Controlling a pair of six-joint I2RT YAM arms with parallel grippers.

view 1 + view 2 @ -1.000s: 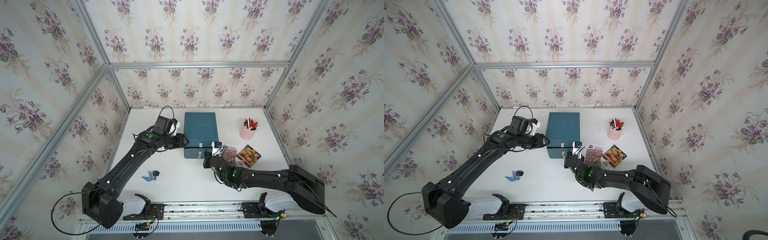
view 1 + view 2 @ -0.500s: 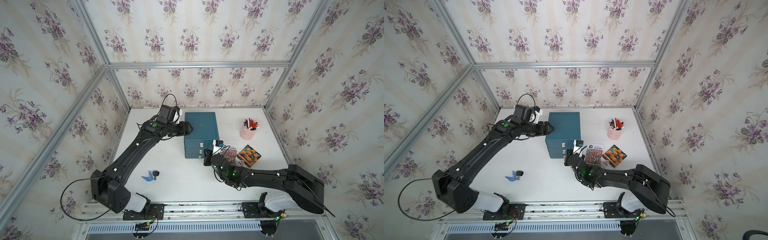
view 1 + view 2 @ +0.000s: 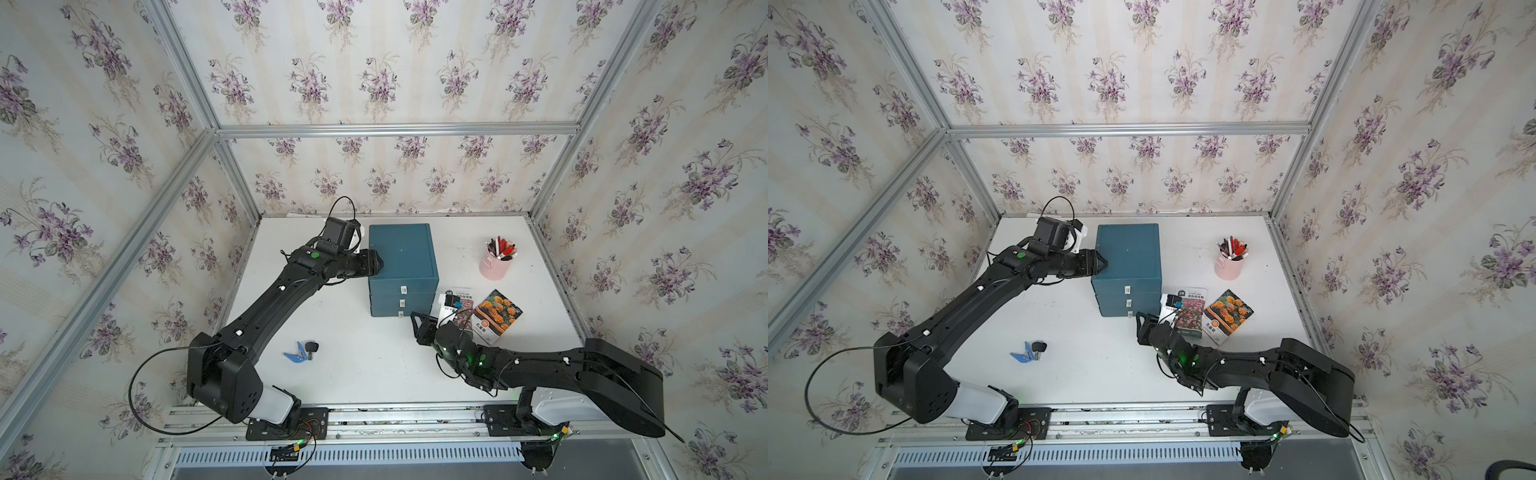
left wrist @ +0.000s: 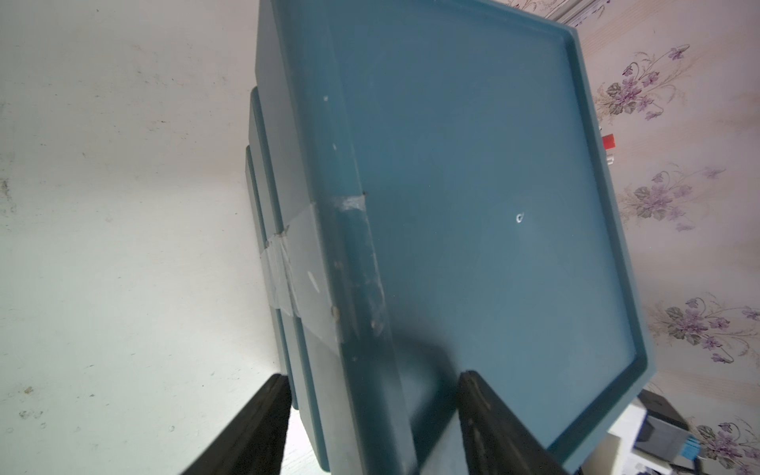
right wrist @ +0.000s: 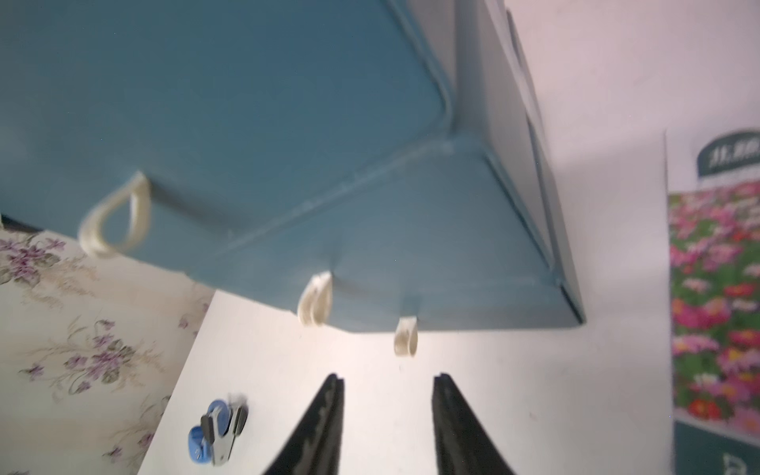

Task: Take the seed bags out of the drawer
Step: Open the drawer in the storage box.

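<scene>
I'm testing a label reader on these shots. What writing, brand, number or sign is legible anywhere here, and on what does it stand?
Nothing can be quoted with confidence.
orange marigold seed bag: characters on its white label, too small to read.
pink flower-field seed bag: white characters on a dark green badge, blurred.
blue drawer unit: no writing seen.
pink pen cup: no writing seen.

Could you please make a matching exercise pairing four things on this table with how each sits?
1. teal three-drawer box
2. pink metal cup
3. glossy orange-marigold seed bag
4. blue staple remover

A. lies flat beside the pink-flower seed bag
B. left gripper astride its top edge
C. lies alone on the white table
D. stands upright, holding pens

Pairs: 1-B, 2-D, 3-A, 4-C
</scene>
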